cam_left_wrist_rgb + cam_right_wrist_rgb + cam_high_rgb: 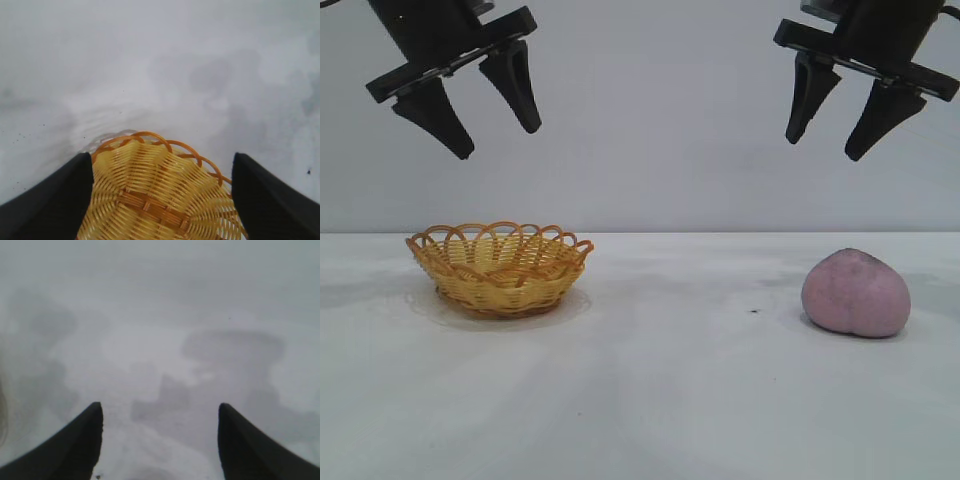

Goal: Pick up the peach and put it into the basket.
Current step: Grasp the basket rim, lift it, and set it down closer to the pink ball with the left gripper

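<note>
Peach (856, 293) sits on table (660, 380) at right, well apart from basket (500, 268) at left. Left gripper (498, 132) hangs above basket, right gripper (827, 142) above peach; both spread apart, holding nothing

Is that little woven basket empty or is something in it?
Empty: the left wrist view shows the basket with bare weave inside; the peach lies apart.

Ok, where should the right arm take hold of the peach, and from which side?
Come from above with the open right gripper and close across the peach at its widest middle. It sits rounded and alone on the table, probably leaving both flanks clear for the fingers.
</note>
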Robot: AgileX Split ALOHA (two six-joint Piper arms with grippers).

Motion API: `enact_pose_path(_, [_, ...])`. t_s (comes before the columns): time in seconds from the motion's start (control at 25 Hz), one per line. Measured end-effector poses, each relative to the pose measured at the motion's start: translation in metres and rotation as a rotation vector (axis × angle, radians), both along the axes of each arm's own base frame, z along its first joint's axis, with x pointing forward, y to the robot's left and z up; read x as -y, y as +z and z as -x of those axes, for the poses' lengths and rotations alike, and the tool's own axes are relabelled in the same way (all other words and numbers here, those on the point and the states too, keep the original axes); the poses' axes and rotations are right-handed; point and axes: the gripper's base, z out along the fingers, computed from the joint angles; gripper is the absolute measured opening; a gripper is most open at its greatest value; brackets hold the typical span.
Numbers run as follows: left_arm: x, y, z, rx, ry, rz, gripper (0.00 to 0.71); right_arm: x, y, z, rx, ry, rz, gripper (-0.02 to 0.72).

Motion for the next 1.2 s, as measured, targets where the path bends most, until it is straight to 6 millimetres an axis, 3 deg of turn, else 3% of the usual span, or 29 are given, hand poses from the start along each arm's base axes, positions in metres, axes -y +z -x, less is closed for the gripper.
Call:
enact_pose_path(0.52, [-0.001, -0.001, 0.0, -0.001, -0.008, -0.017, 0.546, 0.0, 0.0, 0.0, 0.0, 0.0, 0.0, 0.425])
enact_pose_path(0.96, [-0.013, -0.009, 0.009, -0.035, -0.188, -0.245, 0.546, 0.0, 0.0, 0.0, 0.0, 0.0, 0.0, 0.425])
enact_pose_path(1.16, [-0.015, -0.008, 0.004, -0.045, -0.265, -0.323, 0.546, 0.0, 0.0, 0.0, -0.002, 0.001, 0.0, 0.425])
enact_pose_path(1.2, [-0.015, -0.008, 0.001, -0.058, -0.292, -0.334, 0.493, 0.0, 0.0, 0.0, -0.002, 0.001, 0.0, 0.425])
